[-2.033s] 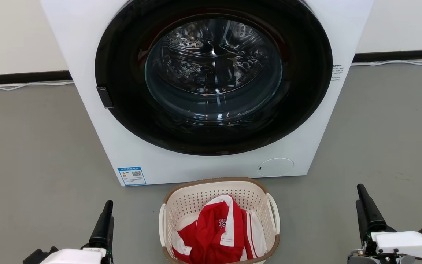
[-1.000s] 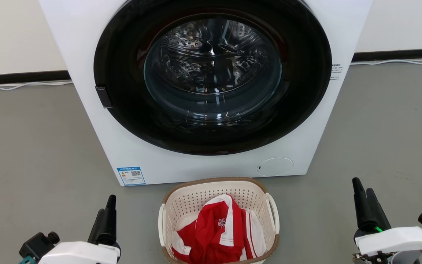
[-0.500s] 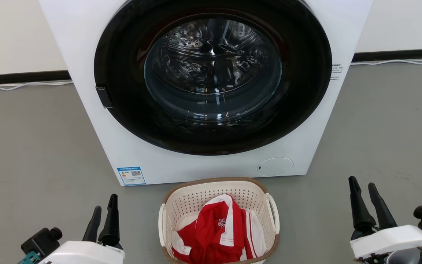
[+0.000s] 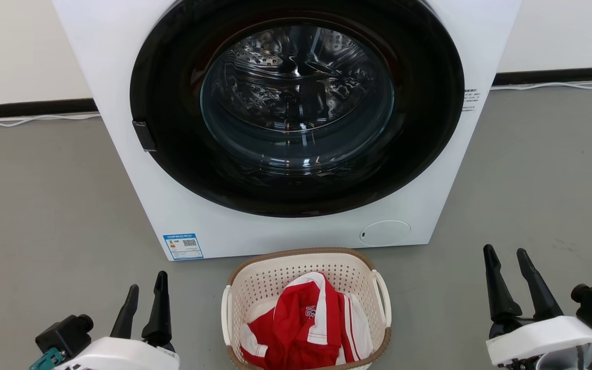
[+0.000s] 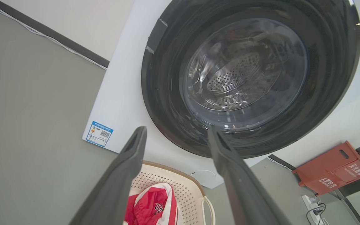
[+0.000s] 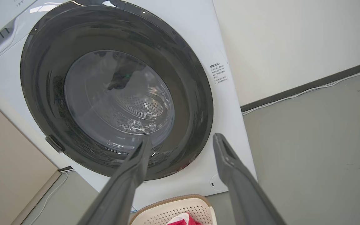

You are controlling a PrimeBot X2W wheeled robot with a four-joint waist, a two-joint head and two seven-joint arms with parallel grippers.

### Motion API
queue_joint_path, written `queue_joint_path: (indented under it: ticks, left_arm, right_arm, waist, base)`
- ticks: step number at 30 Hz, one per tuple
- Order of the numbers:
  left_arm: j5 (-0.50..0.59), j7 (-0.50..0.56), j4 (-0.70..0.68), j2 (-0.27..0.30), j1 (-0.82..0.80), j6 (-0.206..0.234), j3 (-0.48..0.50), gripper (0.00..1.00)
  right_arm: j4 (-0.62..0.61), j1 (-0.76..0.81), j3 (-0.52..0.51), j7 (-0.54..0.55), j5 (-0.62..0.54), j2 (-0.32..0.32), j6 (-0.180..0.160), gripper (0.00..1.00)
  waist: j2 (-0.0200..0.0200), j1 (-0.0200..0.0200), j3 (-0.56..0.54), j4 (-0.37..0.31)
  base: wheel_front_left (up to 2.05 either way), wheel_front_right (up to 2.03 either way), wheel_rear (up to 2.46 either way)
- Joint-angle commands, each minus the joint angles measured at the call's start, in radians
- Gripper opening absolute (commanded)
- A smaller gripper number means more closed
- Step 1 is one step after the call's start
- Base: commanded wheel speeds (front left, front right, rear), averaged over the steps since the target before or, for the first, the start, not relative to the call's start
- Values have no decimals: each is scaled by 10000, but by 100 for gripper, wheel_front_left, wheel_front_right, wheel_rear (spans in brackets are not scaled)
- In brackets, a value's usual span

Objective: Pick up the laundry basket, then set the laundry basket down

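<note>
The cream perforated laundry basket with a brown rim and white side handles rests on the grey floor right before the washing machine. It holds a red and white garment. My left gripper is open, down at the lower left, a short way left of the basket. My right gripper is open at the lower right, well clear of the basket's right handle. The basket peeks between my left fingers in the left wrist view. Its far rim shows low in the right wrist view.
A white front-loading washing machine with a dark round door stands close behind the basket. A white cable runs along the wall base. An orange crate and a power strip lie on the floor beside the machine.
Both grippers stayed open. Both wrists rolled, bringing their cameras into sight. The basket stayed where it was.
</note>
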Motion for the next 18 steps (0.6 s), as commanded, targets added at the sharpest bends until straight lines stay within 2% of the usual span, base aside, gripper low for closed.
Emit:
queue_joint_path:
  ticks: [1,18]
  left_arm:
    - [426,-157,-331,110,-174,-90,209,100]
    - [2351,-626,-451,129,-159,-78,234,100]
  right_arm:
    - [-288,-521,217,-207,-444,-204,54,100]
    - [-232,-487,162,-676,-2284,-138,64,100]
  waist:
    - [-1,0,9,-2]
    - [-1,0,38,16]
  base:
    - [0,0,0]
    - [0,0,0]
